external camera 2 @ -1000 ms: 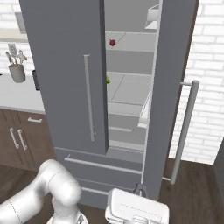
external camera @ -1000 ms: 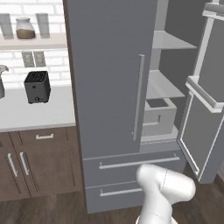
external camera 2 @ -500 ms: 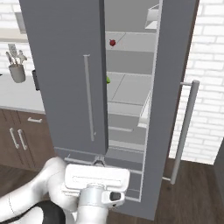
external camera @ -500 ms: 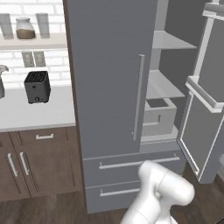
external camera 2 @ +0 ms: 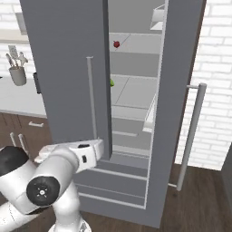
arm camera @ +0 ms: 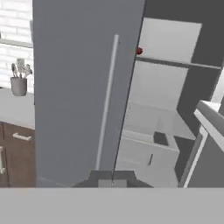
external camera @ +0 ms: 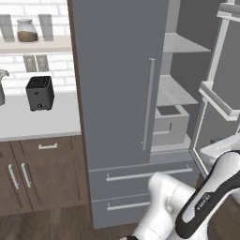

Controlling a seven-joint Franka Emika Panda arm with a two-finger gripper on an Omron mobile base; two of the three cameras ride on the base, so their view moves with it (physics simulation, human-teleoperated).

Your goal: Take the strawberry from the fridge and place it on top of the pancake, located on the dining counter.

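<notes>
Facing the fridge (arm camera: 83, 87), the gripper (arm camera: 111, 180) was clenched and empty, having risen from its lower position a moment before. The strawberry (external camera 2: 116, 44) rested on an upper fridge shelf (external camera 2: 136, 43) behind the open right door (external camera 2: 174, 113). The only legible writing was "FRANKA" on the arm.

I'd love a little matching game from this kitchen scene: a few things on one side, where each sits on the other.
Things:
1. strawberry
2. green item
3. toaster
4. utensil holder

Places:
A. on the white worktop, below the shelf of jars
B. on an upper fridge shelf
C. on the worktop left of the fridge's shut door
D. on the fridge shelf below the berry's

Pairs: 1-B, 2-D, 3-A, 4-C
</notes>
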